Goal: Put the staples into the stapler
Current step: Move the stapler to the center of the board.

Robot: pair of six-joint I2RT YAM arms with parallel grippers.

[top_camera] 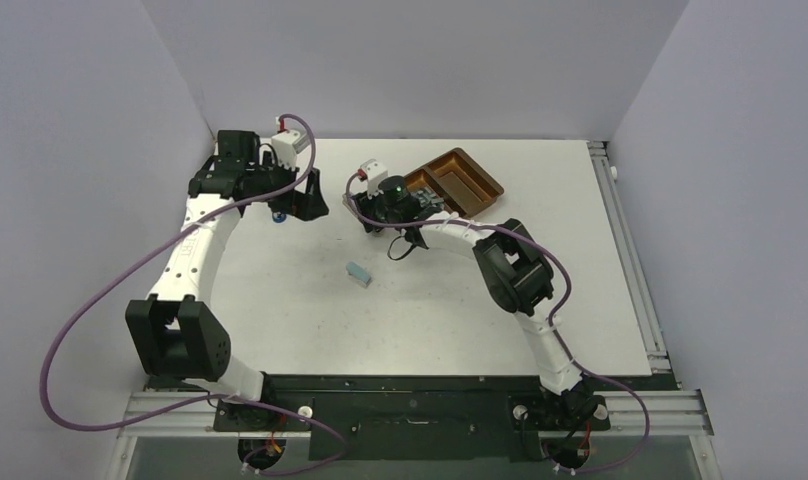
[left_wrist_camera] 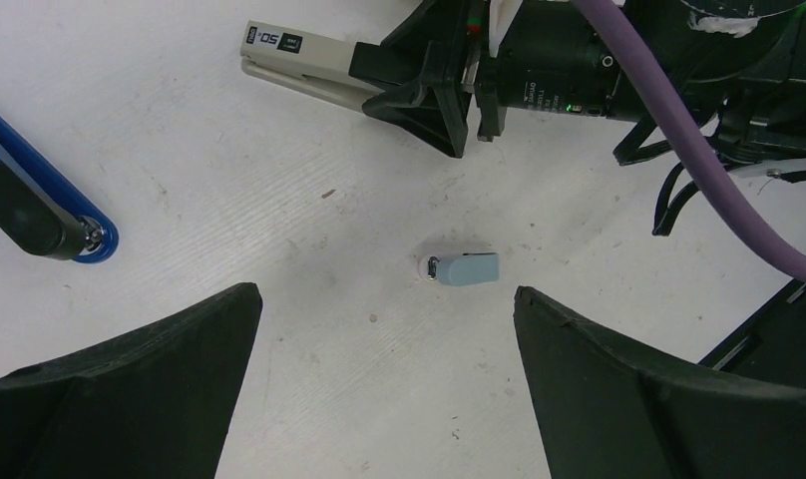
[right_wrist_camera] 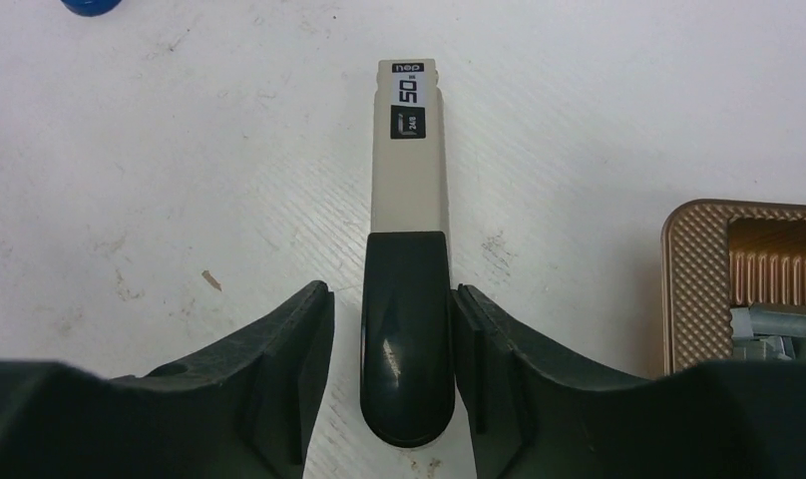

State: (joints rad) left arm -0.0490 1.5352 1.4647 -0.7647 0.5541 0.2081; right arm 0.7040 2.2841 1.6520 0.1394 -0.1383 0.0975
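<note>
The stapler (right_wrist_camera: 407,190) lies flat on the white worktop (top_camera: 310,320), beige in front and black at the rear. The right pincer (right_wrist_camera: 392,289) is around this black rear. One finger is against it and at the other finger (right_wrist_camera: 299,339) a thin strip of worktop shows, so the pincer is open and not clamped. The staples (right_wrist_camera: 773,324) are to the right of the stapler, in a brown tray (right_wrist_camera: 693,289). Only a few silvery pieces show there. The left pincer (left_wrist_camera: 387,294) is wide open and holds nothing. It hangs off to the left of a small blue-grey box (left_wrist_camera: 464,268), which lies near the stapler but apart from it. A blue tool (left_wrist_camera: 40,210) lies left of the stapler.
</note>
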